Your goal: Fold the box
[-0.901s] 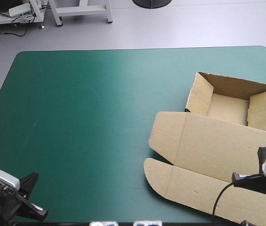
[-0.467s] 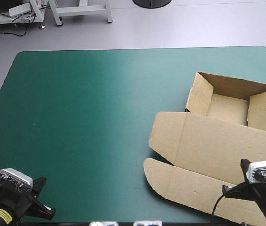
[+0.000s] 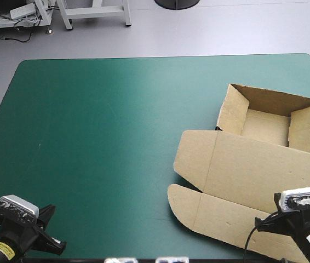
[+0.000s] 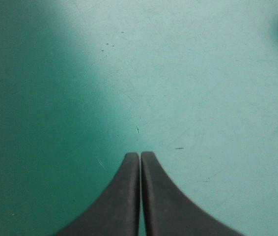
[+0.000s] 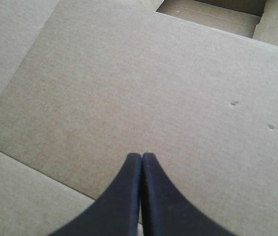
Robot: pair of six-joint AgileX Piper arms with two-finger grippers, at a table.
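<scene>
**Hovering over the lid, your right gripper (image 5: 141, 156) sits nearest the box (image 3: 237, 164)**

You find the brown box on the right side of the teal-green tabletop (image 3: 100, 137). Its tray (image 3: 264, 126) stands with walls raised near the far right corner, and its lid (image 3: 253, 175) lies flat, reaching from the tray toward the near edge. Your right gripper is above the near right part of that lid, its black fingers clenched into one point and grasping nothing. It does not touch the board. The tray lies straight ahead of it, toward the far edge. Your left gripper (image 4: 140, 155) waits at the near left corner, also pressed closed and empty, over bare cover and well apart from the box. The box's long axis runs from left to right, so the next fold on the lid looks like work for your right arm, once its fingers part.
</scene>
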